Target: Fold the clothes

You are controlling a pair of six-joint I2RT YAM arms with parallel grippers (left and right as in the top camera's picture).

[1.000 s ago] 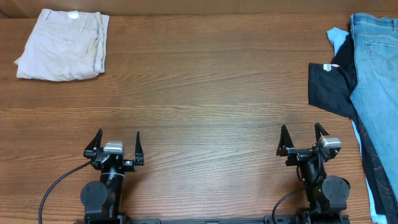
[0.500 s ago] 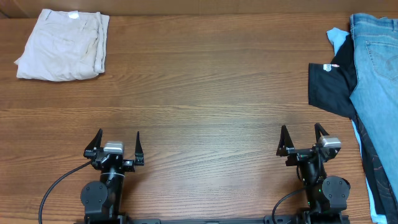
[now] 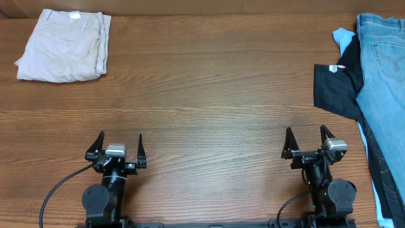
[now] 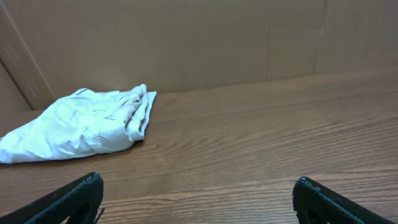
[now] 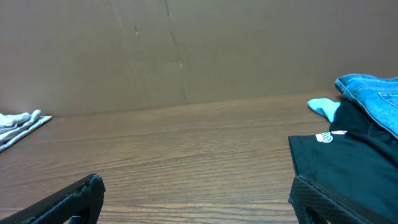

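Nearest me, at the front edge of the table (image 3: pixel 209 95), both arms sit parked and upright. The left gripper (image 3: pixel 120 134) is at about 7 o'clock and the right gripper (image 3: pixel 306 128) at about 5 o'clock. Each has its jaws spread wide and nothing between them. A black cable (image 3: pixel 56 190) trails off the left arm's base toward the near corner.

Beyond them is plain wood grain across the middle. Further out at 3 o'clock, running up to 2, lies the unsorted heap. The light-blue jeans (image 3: pixel 383 69) are stretched along the right edge, partly off the overhead picture. The black tee (image 3: pixel 338 85) is tucked under their left side, and a pale-blue garment (image 3: pixel 342 39) pokes out at the far end. Farthest off at 10 o'clock, well apart from the rest, the white trousers (image 3: pixel 63 44) lie in a compact bundle that looks already folded.

I'd say no fold is in hand. The next move looks like the right arm reaching to 3 o'clock for the jeans and dragging them to the centre. Nothing blocks that path, but the tee lies under the denim and could come along with it.
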